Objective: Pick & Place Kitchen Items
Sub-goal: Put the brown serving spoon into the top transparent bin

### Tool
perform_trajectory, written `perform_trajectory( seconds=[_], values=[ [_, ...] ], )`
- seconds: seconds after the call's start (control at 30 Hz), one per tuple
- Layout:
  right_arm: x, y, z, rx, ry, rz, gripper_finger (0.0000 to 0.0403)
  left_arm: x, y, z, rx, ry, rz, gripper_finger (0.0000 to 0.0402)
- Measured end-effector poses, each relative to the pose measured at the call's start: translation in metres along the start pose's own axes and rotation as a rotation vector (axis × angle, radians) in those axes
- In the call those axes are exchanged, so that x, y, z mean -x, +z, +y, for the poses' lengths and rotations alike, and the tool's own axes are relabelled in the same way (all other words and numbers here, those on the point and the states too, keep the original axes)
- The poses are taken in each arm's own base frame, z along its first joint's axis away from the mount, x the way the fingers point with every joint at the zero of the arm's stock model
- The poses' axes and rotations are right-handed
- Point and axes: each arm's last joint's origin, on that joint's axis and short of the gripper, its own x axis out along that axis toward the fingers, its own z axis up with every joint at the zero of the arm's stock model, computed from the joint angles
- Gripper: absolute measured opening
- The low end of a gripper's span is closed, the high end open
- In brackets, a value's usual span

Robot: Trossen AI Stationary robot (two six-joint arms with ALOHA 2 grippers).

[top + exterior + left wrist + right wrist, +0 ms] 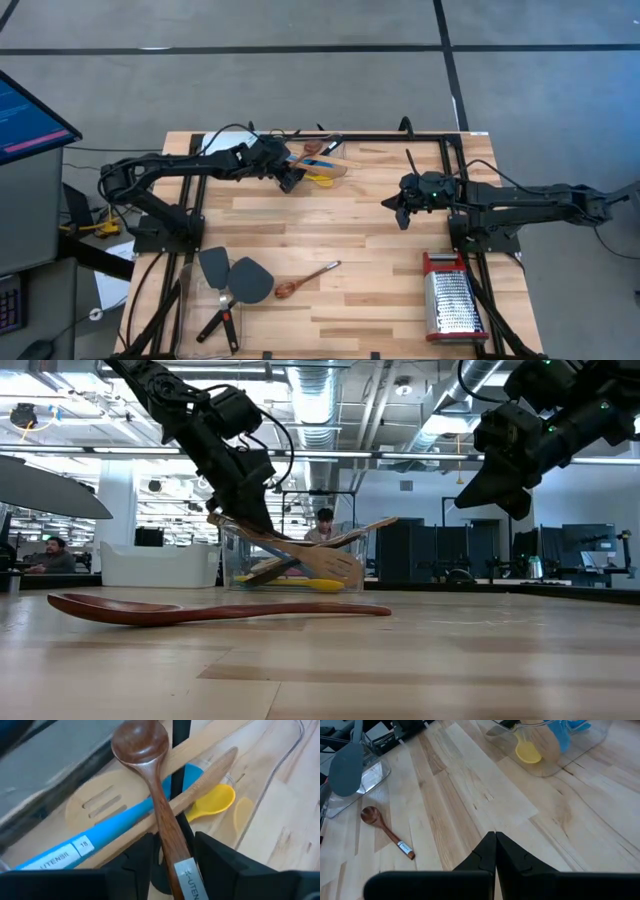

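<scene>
The left gripper (172,852) hangs over the clear tub (335,170) at the far side of the table (350,230), its jaws spread a little with the handle of a brown wooden spoon (150,775) lying between them; the fingers (137,857) stand just beside the handle on either side, and whether they touch it cannot be told. The spoon's bowl points away from the gripper and rests across the other utensils in the tub: a slotted wooden spatula (100,802), a blue spoon (110,825) with a white label, a plain wooden handle (210,782) crossing under it, and a yellow spoon (212,802) at the bottom. In the low view the wooden pieces stick out over the tub's rim. The right gripper (495,845) hovers above the bare middle right of the table, jaws pressed together and holding nothing. Near the front, a second wooden spoon (305,278) lies flat on the table, just right of two dark grey spatulas (235,280) resting in another clear tub (205,295). A steel grater (452,300) with red trim stands at the near right.
</scene>
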Motion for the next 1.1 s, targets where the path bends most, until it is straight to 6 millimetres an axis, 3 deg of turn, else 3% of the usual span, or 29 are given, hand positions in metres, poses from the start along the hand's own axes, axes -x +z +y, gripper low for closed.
perform_trajectory(
  seconds=[0.8,1.1],
  values=[
    [0.0,0.0,0.0,0.0,-0.001,0.001,0.0,0.0,0.001,0.002,-0.021,0.076,-0.019,0.0141],
    [0.0,0.0,0.0,0.0,-0.001,0.001,0.0,0.016,0.008,0.003,-0.011,0.067,-0.074,0.0146]
  ],
)
